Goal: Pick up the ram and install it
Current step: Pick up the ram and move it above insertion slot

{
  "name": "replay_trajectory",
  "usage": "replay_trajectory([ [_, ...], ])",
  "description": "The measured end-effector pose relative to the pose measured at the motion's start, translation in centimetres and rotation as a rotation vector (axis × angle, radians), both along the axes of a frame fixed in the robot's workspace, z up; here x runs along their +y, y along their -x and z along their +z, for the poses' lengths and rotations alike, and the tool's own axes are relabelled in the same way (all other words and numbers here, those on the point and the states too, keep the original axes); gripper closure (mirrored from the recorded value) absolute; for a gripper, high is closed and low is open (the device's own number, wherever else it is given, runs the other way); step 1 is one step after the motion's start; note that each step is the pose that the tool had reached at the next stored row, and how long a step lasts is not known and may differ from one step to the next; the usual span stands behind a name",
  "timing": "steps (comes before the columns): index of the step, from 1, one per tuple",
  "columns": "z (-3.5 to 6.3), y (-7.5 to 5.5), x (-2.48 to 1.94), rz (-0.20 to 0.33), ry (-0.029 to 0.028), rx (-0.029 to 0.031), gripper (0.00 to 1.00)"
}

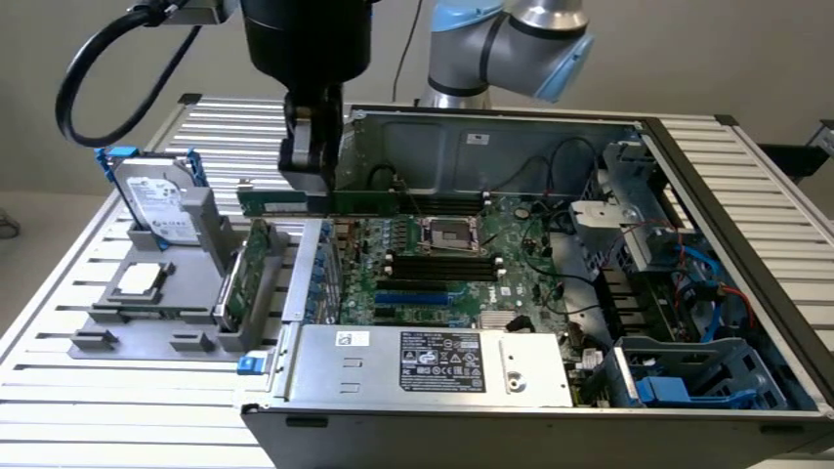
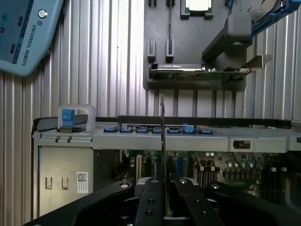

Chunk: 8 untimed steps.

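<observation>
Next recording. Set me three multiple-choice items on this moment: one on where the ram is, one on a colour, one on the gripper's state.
1. Where is the ram?
A. Seated in a motherboard slot
B. Held in the air at the open computer case
C. Lying flat on the grey fixture

2. What colour is the frame around the hard drive?
A. Red
B. Yellow
C. Blue

3. What is the state of the gripper?
A. Shut on the ram
B. Open and empty
C. Shut on the hard drive

Answers:
1 B: in the exterior view the ram hangs level from the gripper, clear of the board below.
2 C: blue edges show along the drive's top and side.
3 A: in the wrist view the fingers close on the ram, seen edge-on.
</observation>
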State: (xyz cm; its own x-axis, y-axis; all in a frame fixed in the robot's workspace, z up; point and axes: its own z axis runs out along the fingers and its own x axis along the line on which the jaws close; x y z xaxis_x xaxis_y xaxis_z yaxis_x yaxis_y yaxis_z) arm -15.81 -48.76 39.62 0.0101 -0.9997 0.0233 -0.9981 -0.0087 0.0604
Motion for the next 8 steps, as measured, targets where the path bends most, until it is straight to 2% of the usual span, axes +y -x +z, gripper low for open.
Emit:
replay_trajectory([
  [8, 0.0, -2.0, 0.56, -0.008, 0.001, 0.0, 0.85],
])
